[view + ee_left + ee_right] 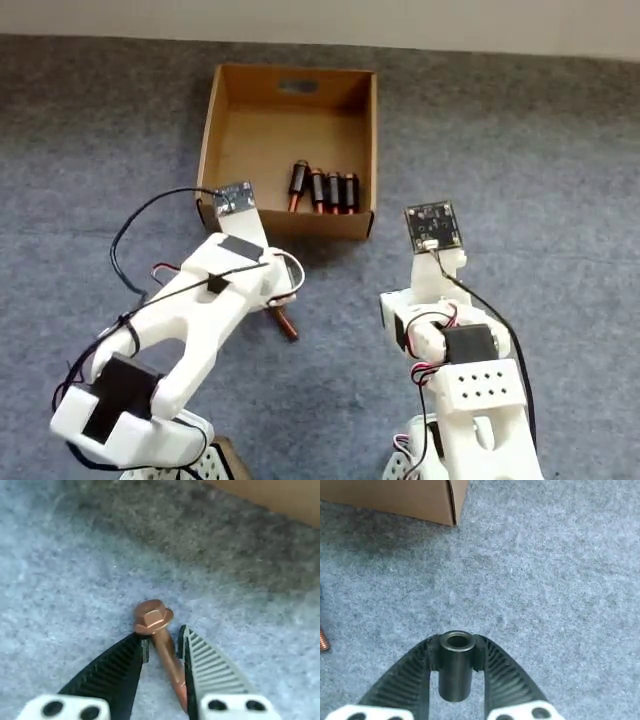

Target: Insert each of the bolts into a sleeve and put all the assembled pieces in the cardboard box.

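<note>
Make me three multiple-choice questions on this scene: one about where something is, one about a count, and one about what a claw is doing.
1. Where do the assembled pieces lie?
A) beside the box
B) inside the cardboard box
C) under an arm

2. How many assembled pieces are there?
A) two
B) four
C) six

3. What is the right claw doing?
A) hanging open
B) shut on a copper bolt
C) shut on the black sleeve

Answers:
1. B, they lie side by side on the box floor near its front wall.
2. B, the high view shows four.
3. C, the right wrist view shows it clamping the sleeve.
</note>
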### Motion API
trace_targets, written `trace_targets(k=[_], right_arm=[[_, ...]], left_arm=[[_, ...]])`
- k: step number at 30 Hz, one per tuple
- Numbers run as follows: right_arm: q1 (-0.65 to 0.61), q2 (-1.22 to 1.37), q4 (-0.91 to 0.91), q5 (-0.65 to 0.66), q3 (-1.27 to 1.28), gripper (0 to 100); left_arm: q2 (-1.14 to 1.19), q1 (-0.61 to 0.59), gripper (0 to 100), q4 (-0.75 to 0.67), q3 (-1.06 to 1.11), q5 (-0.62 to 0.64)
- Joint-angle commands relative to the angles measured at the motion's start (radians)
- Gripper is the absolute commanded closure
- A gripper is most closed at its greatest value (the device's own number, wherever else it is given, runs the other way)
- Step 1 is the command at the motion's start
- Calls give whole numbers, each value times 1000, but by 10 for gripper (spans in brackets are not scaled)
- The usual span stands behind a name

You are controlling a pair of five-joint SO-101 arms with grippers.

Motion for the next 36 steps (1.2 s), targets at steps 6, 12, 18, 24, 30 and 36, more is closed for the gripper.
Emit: trace_targets(k=[6, 12, 18, 24, 30, 36], right_arm=[[-8, -19, -15, -2, -4, 993], [-8, -21, -16, -2, 8, 993], [-8, -21, -16, -2, 8, 993], [-8, -21, -16, -2, 10, 993], [-8, -21, -16, -2, 10, 993], [-8, -24, -16, -2, 10, 993]], left_arm=[[7, 8, 992, -9, -35, -140], [7, 7, 992, 83, -70, -244], [18, -13, 987, 141, -147, -265], [19, -19, 883, 141, -142, -265], [19, -19, 870, 121, -140, -269], [19, -15, 870, 12, -58, -269]])
